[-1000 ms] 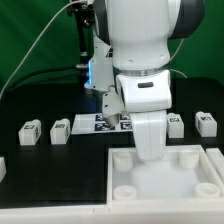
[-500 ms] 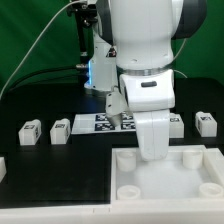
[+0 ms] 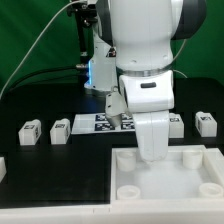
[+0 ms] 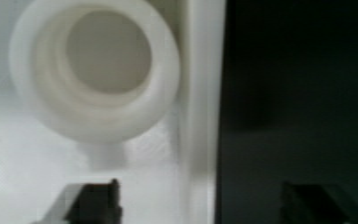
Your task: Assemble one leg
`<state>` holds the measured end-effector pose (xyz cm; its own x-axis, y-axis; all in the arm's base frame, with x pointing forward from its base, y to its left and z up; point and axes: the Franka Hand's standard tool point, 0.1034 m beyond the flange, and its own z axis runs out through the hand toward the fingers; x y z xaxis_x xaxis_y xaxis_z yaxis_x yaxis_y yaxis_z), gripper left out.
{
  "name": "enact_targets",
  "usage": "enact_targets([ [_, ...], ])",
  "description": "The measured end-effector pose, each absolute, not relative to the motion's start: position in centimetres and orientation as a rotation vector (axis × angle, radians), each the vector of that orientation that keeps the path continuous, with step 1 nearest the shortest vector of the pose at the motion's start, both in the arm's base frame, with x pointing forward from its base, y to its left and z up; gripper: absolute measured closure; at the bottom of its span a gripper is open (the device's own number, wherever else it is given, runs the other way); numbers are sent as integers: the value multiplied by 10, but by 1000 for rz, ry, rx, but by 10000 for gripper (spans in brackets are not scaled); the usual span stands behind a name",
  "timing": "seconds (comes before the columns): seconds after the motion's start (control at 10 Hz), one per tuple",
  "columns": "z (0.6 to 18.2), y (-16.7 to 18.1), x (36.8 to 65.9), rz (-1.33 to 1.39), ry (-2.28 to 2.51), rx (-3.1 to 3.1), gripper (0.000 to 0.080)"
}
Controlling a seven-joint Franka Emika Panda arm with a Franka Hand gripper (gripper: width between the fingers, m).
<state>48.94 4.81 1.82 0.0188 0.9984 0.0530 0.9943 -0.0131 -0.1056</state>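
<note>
The arm [image 3: 140, 60] sits steady over the panel [image 3: 165, 178]. We judge that no pick is under way. The panel's corner socket [image 4: 96, 70] is empty (as are the others we can see). The leg [image 3: 175, 123] lies ungrasped on the table [image 3: 50, 170]. The gripper [image 4: 208, 205] has its fingers apart, holding nothing.
</note>
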Motion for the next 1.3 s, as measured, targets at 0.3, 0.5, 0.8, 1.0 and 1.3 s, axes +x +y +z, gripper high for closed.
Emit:
enact_targets([
  [0.3, 18, 48, 489, 56, -2124, -2159, 165],
  [0.5, 18, 48, 489, 56, -2123, -2159, 152],
  [0.8, 30, 48, 485, 56, -2053, -2244, 150],
  [1.0, 48, 60, 465, 70, -1916, -2383, 150],
  [1.3, 60, 104, 434, 92, -1379, -2725, 150],
])
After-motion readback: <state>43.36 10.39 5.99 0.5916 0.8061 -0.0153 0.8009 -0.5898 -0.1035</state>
